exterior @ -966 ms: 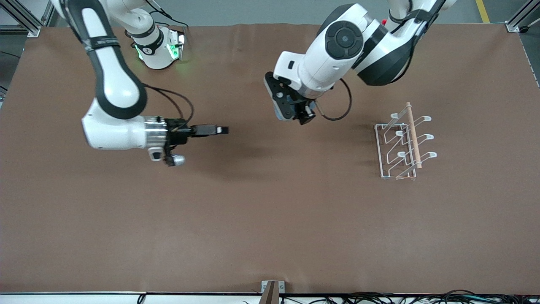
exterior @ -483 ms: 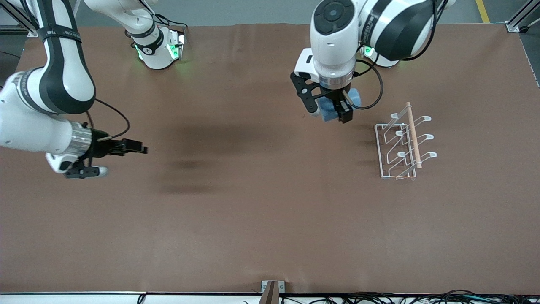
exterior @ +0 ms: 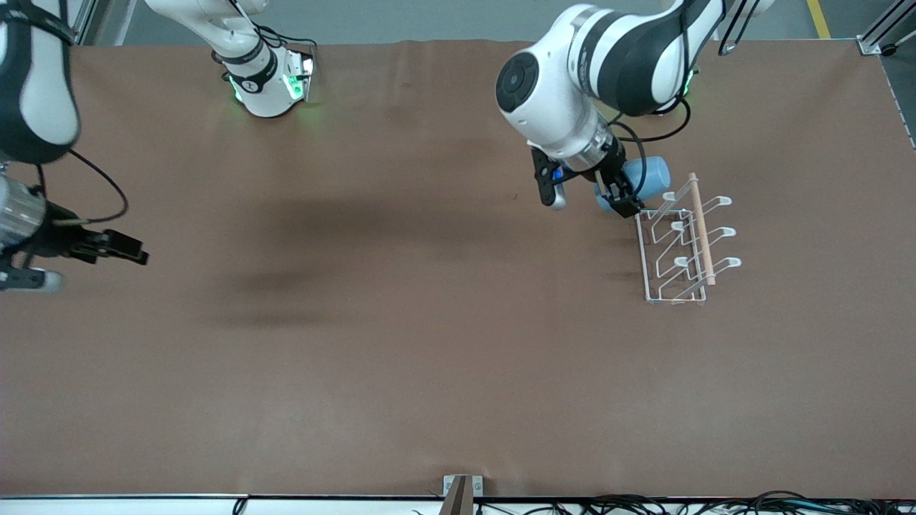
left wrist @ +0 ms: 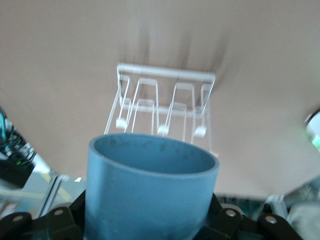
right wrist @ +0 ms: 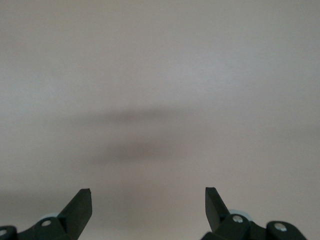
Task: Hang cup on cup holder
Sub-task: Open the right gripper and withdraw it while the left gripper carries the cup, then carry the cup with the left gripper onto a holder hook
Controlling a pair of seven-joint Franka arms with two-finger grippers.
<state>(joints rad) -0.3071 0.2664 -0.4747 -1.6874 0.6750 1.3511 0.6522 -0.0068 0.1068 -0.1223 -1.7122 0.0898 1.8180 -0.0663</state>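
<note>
My left gripper (exterior: 621,197) is shut on the light-blue cup (exterior: 648,178), held in the air right beside the end of the cup holder (exterior: 680,247) that lies farther from the front camera. The cup lies tilted, its open mouth turned away from the rack. In the left wrist view the cup (left wrist: 150,185) fills the foreground, and the white wire cup holder (left wrist: 165,107) with its looped prongs shows past the cup's rim. The wooden rod (exterior: 701,229) runs along the rack's top. My right gripper (exterior: 137,254) waits open and empty over bare table at the right arm's end (right wrist: 148,200).
The brown table mat (exterior: 429,343) spreads around the rack. The right arm's base (exterior: 268,82) stands at the table's back edge. A small metal bracket (exterior: 461,490) sits at the front edge.
My left gripper has carried the cup from mid-table over to the rack's end and turned it. The right arm has drawn back toward its own end of the table.
</note>
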